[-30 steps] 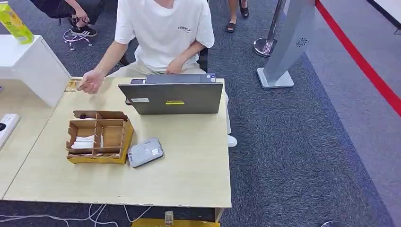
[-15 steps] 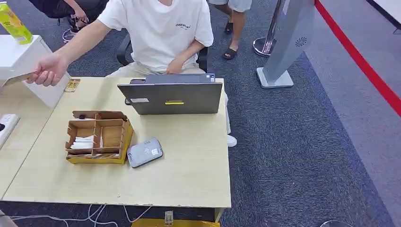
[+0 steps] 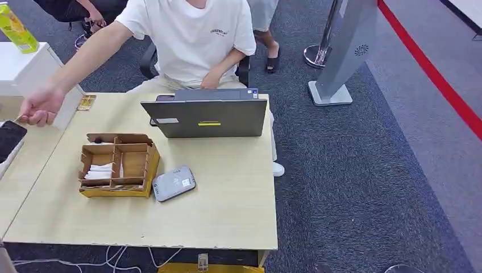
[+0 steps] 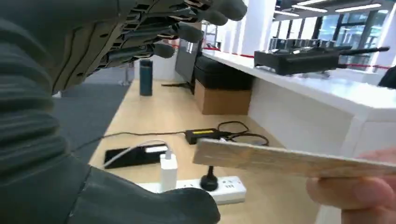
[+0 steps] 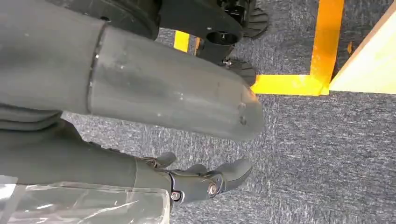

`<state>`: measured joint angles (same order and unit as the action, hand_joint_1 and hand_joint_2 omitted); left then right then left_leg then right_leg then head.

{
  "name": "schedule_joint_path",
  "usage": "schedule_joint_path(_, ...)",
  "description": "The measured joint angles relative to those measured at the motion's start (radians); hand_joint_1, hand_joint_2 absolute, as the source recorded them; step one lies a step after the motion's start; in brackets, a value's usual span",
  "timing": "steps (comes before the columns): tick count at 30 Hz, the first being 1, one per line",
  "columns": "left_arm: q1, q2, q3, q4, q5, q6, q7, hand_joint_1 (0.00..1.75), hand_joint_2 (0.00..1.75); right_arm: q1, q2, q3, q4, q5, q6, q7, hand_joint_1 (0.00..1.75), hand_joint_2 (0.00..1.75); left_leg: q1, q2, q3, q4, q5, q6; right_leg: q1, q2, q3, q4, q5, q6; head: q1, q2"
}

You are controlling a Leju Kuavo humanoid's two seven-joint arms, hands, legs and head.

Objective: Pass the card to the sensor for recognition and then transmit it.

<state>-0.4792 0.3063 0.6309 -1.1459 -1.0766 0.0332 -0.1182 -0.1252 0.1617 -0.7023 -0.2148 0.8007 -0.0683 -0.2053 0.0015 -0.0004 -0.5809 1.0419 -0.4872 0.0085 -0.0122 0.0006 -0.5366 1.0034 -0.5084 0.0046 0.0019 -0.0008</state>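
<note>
A thin tan card point(image 4: 289, 161) is pinched by a person's fingers point(image 4: 355, 193), and its free end reaches into the gap between my left hand's thumb and fingers. My left hand point(image 4: 116, 116) is spread around that gap without touching the card. In the head view my left hand point(image 3: 8, 139) is a dark shape at the left edge, just below the person's outstretched hand point(image 3: 35, 108). The grey sensor point(image 3: 174, 183) lies on the table beside a cardboard box. My right hand point(image 5: 205, 182) hangs over the carpet, holding nothing.
A compartmented cardboard box point(image 3: 116, 165) holds white cards. A grey laptop point(image 3: 207, 116) stands at the table's far side in front of the seated person. A power strip point(image 4: 219, 189) with plugs and cables lies on the side table. A white cabinet point(image 3: 34, 74) stands at the left.
The person's hand swung from the table's far edge out to the left and lowered, bringing the card to my left hand. My left hand rose into the head view at the left edge.
</note>
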Motion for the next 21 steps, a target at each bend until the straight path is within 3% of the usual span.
schedule_joint_path(5, -0.018, 0.033, -0.053, 0.075, -0.145, 0.048, 0.059, 1.75, 1.75, -0.004, 0.003, -0.008, 0.0, 0.022, 0.008, 0.007, 0.0, 0.0, 0.0, 0.0, 0.0, 0.0, 0.0, 0.0, 0.0, 0.0, 0.0, 0.0, 0.0, 0.0, 0.001, 0.0)
schedule_joint_path(15, -0.044, 0.055, -0.144, 0.187, -0.461, 0.15, 0.152, 1.75, 1.75, -0.008, 0.006, -0.036, 0.003, 0.07, 0.013, 0.025, 0.0, 0.0, 0.0, 0.0, 0.0, 0.0, 0.0, 0.0, 0.0, 0.0, 0.0, 0.0, 0.0, 0.0, 0.001, 0.0)
schedule_joint_path(21, -0.048, 0.041, -0.191, 0.196, -0.474, 0.134, 0.159, 1.75, 1.75, -0.008, 0.006, -0.053, 0.003, 0.073, 0.013, 0.026, 0.0, 0.0, 0.0, 0.0, -0.001, 0.0, 0.0, 0.0, 0.0, 0.0, -0.001, 0.0, 0.001, 0.0, 0.0, 0.0)
